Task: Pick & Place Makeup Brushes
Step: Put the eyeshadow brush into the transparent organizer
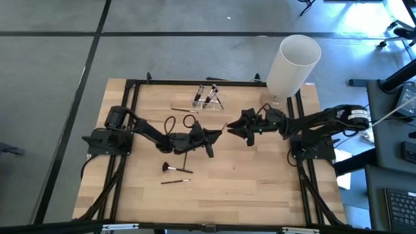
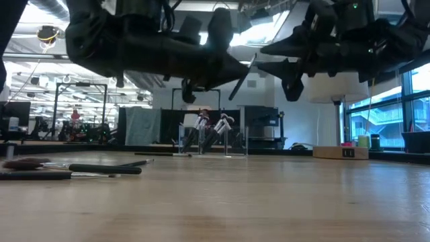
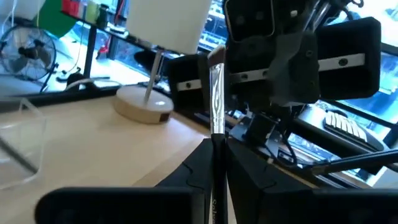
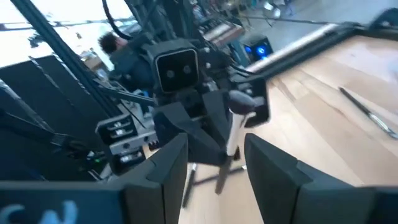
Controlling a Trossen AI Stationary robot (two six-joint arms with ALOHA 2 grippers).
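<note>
My left gripper (image 1: 213, 134) is over the table's middle, shut on a makeup brush (image 3: 216, 93) with a dark handle, silver ferrule and dark bristle tip. My right gripper (image 1: 235, 128) faces it from the table's right, open. In the right wrist view its fingers (image 4: 168, 165) stand to either side of the brush's ferrule end (image 4: 236, 121); I cannot tell whether they touch it. A clear holder (image 1: 205, 97) with several brushes stands at the far middle. One brush (image 1: 184, 110) lies near it. A fan brush (image 1: 168, 168) and a thin brush (image 1: 175, 181) lie flat on the near left. My left gripper pinches the brush's dark handle just below the silver ferrule (image 3: 216, 144) between its two fingers. The ferrule and bristle end stick out past the fingertips toward my right gripper. The brush is lifted clear of the table and slants in the low view (image 2: 242, 77).
A white lamp with a round wooden foot (image 1: 292, 65) stands at the far right corner. Black cable loops (image 1: 172, 123) lie beside my left arm. In the low view the loose brushes (image 2: 74, 168) lie at the left, and the holder (image 2: 208, 134) is far back.
</note>
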